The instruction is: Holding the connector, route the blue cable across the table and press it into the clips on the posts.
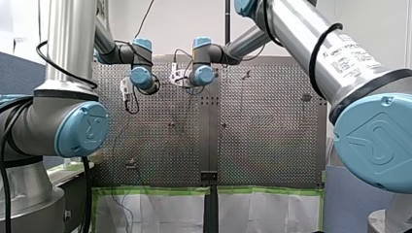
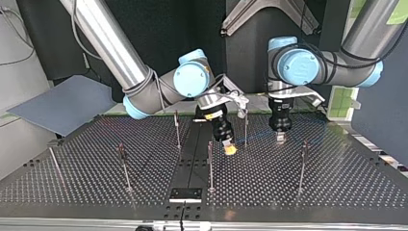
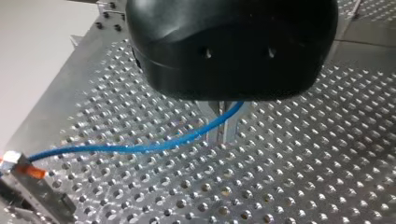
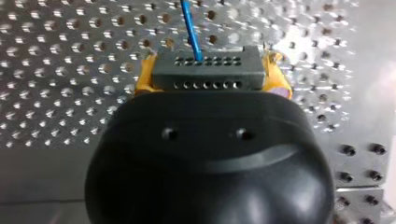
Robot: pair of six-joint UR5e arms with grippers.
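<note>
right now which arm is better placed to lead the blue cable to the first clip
Right, I judge. My right gripper clamps the connector between yellow pads, near a post. My left gripper only pinches the blue cable further along, so it suits guiding the slack.

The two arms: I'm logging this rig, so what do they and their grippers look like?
Both are silver tubes with light-blue joint caps and black cables running along them. My right arm carries small printed lettering. My left gripper has a rounded black body and narrow metal fingers; my right gripper has the same black body with yellow pads.
</note>
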